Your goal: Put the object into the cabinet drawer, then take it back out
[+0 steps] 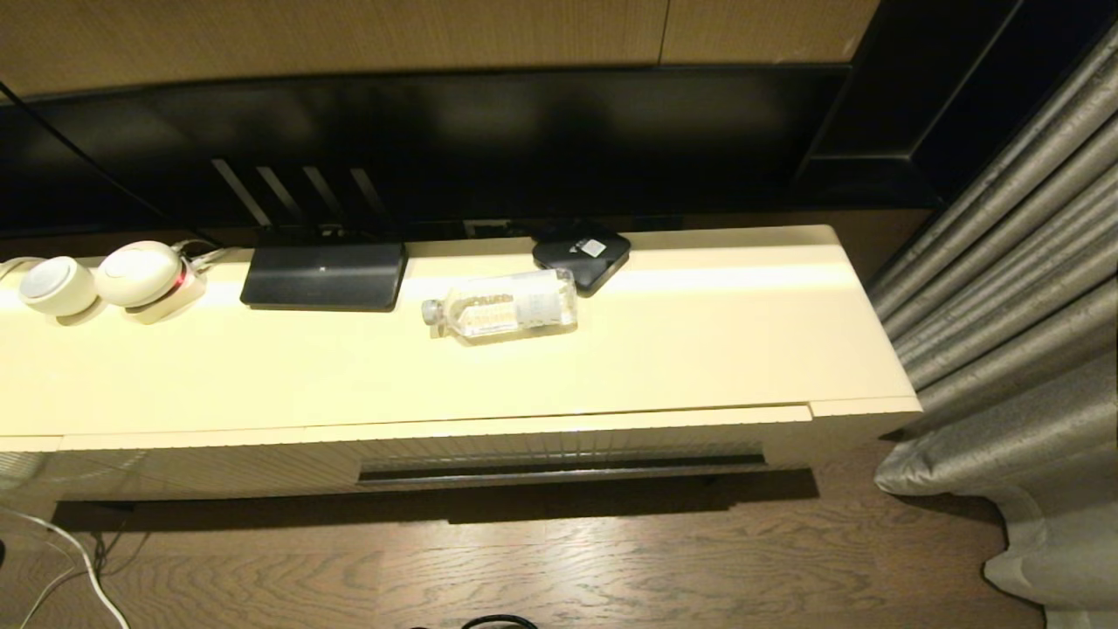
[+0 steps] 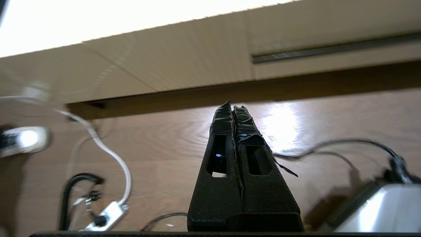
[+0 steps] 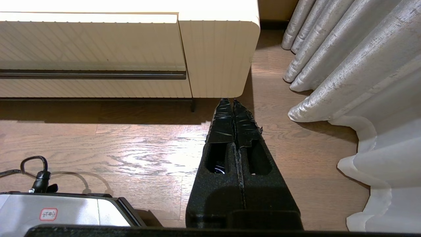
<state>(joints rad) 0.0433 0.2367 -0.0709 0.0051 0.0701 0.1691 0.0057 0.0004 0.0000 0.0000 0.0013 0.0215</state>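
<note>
One small clear bottle (image 1: 502, 305) is lying on its side on top of the long cream cabinet (image 1: 699, 349), its long axis running left to right with the pale cap pointing left. Just beyond its right end a black square box (image 1: 582, 253) is sitting, almost touching it, and a flat black router (image 1: 324, 274) is resting to its left. The drawer (image 1: 559, 441) below is looking shut, its finely ribbed front flush with the cabinet and its dark slot handle (image 1: 563, 472) underneath.

Neither arm is showing in the head view. The left gripper (image 2: 233, 108) is hanging low over the wooden floor (image 2: 171, 138) among cables, fingers pressed together and empty, facing the cabinet's front. The right gripper (image 3: 229, 102) is likewise pressed together, low near the cabinet's right end by the grey curtain (image 3: 345, 59). The bottle is lying above and beyond both, so either arm would need to rise. Its smooth round plastic would likely roll if nudged across its axis.
</note>
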